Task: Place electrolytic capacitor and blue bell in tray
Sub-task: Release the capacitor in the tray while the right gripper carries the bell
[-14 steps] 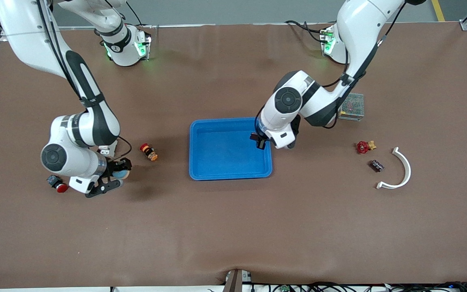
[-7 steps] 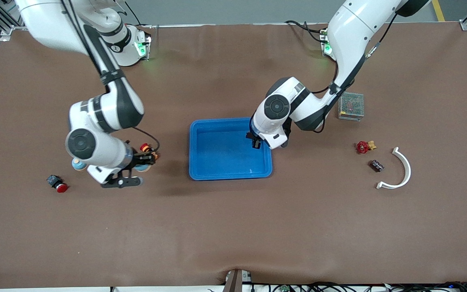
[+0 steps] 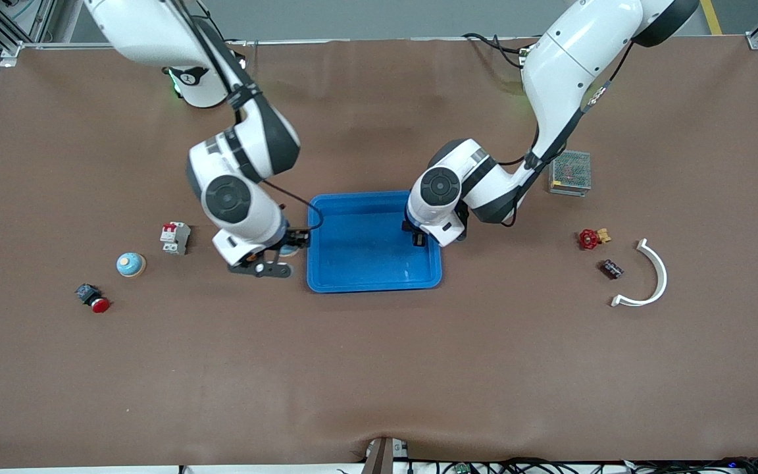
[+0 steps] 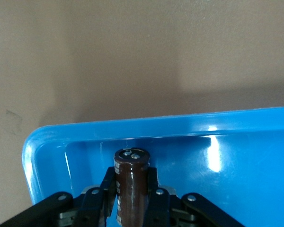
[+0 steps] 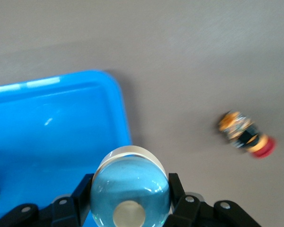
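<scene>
Gripping a pale-blue domed bell (image 5: 130, 189) with a glossy shell and a cream button at its crown, the right gripper (image 3: 285, 251) has its jaws closed on the bell's sides. The left gripper (image 3: 418, 236) is clamped on the electrolytic capacitor (image 4: 131, 187), a dark-brown cylinder with a black end cap and two small terminals.

Take the front view as a clock face centred on the tray (image 3: 374, 286), which is bright blue, shallow, round-cornered and bare inside. The held bell hangs at nine o'clock, over the table just at the tray's rim. The capacitor hangs at three o'clock, inside the rim near a corner.

By count there is one tray, one capacitor and two bells. The second bell (image 3: 131, 264) sits on the table well out toward nine o'clock. Between it and the tray stands one white breaker (image 3: 175, 237), and one red-capped push button (image 3: 93, 297) lies out toward eight. One orange-and-red button (image 5: 246, 135) shows only in the right wrist view. One mesh box (image 3: 570, 172) sits at two o'clock. One red valve handle (image 3: 589, 238), one small dark part (image 3: 611, 268) and one white curved piece (image 3: 649, 273) lie around three o'clock.

The right arm comes in from eleven o'clock and is bent sharply at the elbow, with its wrist pointing down. The left arm comes from one o'clock and folds back on itself above the tray's edge.
</scene>
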`<state>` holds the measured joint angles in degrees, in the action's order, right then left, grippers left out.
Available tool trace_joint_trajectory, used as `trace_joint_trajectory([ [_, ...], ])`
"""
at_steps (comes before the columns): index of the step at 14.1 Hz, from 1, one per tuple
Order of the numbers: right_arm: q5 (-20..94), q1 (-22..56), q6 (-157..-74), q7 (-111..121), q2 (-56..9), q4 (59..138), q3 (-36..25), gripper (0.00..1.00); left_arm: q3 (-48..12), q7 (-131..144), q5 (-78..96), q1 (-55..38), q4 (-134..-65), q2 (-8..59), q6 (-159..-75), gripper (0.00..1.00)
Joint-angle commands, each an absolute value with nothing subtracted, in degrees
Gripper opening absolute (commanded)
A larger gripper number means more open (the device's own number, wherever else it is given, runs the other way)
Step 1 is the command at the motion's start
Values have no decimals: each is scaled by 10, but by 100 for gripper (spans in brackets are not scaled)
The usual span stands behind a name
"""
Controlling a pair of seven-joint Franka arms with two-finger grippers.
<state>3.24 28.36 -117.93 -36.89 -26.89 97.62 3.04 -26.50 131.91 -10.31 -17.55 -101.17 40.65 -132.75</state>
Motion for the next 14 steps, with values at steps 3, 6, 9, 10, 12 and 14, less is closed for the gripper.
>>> trace_joint_trajectory([
  [3,36,332,-1237,-427,-265,1027,25,41,-261,1332,-117,-182,-998,411,-1330,100],
  [6,37,346,-1297,-437,-268,1062,25,41,-259,1332,-118,-174,-999,395,-1322,100],
  [9,37,357,-1326,-438,-286,1065,25,41,-241,1325,-122,-169,-998,365,-1307,100],
  [10,37,365,-1338,-439,-293,1065,25,41,-236,1314,-122,-160,-998,356,-1300,100],
  [12,37,372,-1351,-439,-301,1065,25,41,-236,1270,-122,-138,-998,336,-1278,100],
  [14,37,374,-1360,-439,-311,1065,25,41,-236,1211,-122,-113,-998,322,-1246,100],
])
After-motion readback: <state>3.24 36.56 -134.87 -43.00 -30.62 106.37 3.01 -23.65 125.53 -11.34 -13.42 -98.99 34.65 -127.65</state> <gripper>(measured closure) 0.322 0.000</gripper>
